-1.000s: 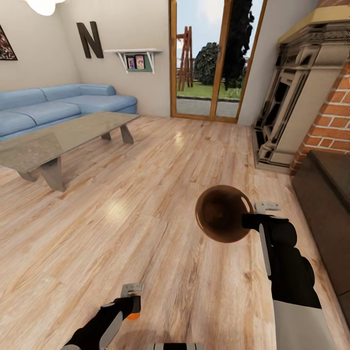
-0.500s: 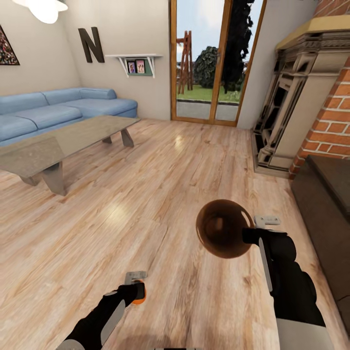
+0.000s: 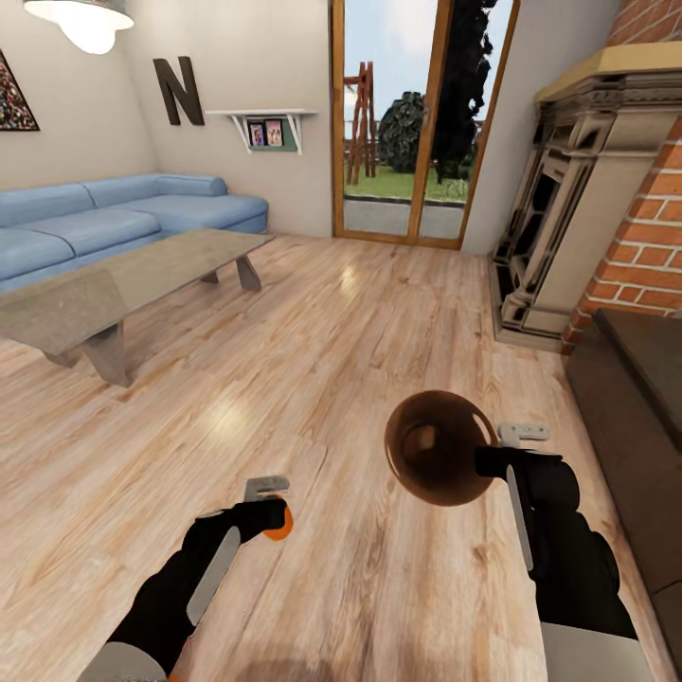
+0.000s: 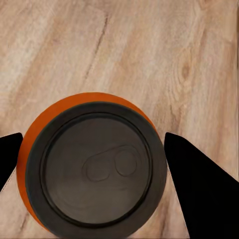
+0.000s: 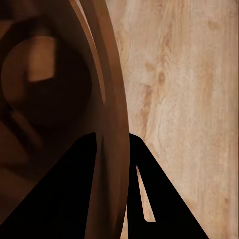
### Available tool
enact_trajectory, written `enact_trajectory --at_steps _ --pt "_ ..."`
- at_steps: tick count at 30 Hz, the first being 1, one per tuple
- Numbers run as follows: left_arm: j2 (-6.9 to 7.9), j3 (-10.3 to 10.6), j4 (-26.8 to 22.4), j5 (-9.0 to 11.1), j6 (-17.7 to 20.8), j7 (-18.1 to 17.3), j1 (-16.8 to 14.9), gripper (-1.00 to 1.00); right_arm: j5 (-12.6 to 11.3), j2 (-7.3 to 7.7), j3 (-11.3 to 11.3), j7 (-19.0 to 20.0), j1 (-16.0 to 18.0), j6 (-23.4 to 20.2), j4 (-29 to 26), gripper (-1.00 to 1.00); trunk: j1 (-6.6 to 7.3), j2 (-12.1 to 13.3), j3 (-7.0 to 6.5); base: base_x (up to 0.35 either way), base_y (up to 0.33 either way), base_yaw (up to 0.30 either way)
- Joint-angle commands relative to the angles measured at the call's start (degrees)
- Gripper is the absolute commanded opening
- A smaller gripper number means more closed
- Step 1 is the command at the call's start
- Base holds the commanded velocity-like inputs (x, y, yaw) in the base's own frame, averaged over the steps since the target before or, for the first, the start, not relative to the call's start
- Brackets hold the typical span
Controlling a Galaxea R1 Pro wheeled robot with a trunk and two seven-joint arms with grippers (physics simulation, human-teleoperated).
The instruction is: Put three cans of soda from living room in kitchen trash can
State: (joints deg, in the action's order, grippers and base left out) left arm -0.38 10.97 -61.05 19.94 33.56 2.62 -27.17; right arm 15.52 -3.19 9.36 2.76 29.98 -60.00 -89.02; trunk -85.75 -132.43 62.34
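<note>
My left gripper (image 3: pixel 272 509) is shut on an orange can of soda (image 3: pixel 279 523), low over the wood floor of the living room. In the left wrist view the can of soda (image 4: pixel 94 167) shows its dark top end-on, held between two black fingers (image 4: pixel 199 189). The round glossy brown tash can (image 3: pixel 438 447) hangs in the air, its opening facing me. My right gripper (image 3: pixel 485 461) is shut on its rim. The right wrist view shows the tash can's (image 5: pixel 50 99) wall pinched between the right gripper's (image 5: pixel 112 167) fingers.
A glass coffee table (image 3: pixel 123 284) and a blue corner sofa (image 3: pixel 114 213) stand at the left. A brick fireplace (image 3: pixel 587 218) and a dark low cabinet (image 3: pixel 635 379) line the right side. A glass door (image 3: pixel 407 114) is straight ahead across open wood floor.
My left arm has lifted and reached forward with the orange can. The right gripper with the tash can has stayed nearly still. The camera has shifted slightly.
</note>
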Motion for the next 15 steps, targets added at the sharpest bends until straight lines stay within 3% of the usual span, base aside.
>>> enact_trajectory --at_steps 1,7,11,15 --pt "0.02 -0.97 -1.73 -0.11 1.38 -0.01 -0.02 -1.0 -0.67 0.0 0.04 0.27 0.03 0.0 -0.01 -1.0 0.23 0.42 -0.19 0.0 0.0 0.0" --pt "0.41 -2.57 -6.03 -0.39 4.24 2.25 -0.07 -1.0 -0.61 0.02 -0.28 0.24 0.07 0.0 1.21 -1.0 1.55 2.82 -1.26 0.0 0.0 0.0" --pt "0.68 -2.8 -13.84 -0.36 10.14 3.27 -0.06 -1.0 -0.59 -0.05 -0.5 -0.18 0.06 0.0 2.9 -1.0 2.42 4.43 -1.98 0.0 0.0 0.0" --pt "0.63 -2.85 -16.51 -0.31 12.04 3.39 -0.07 -1.0 -0.41 -0.21 -0.56 -2.52 0.07 0.0 4.35 -1.0 3.3 6.03 -2.7 0.0 0.0 0.0"
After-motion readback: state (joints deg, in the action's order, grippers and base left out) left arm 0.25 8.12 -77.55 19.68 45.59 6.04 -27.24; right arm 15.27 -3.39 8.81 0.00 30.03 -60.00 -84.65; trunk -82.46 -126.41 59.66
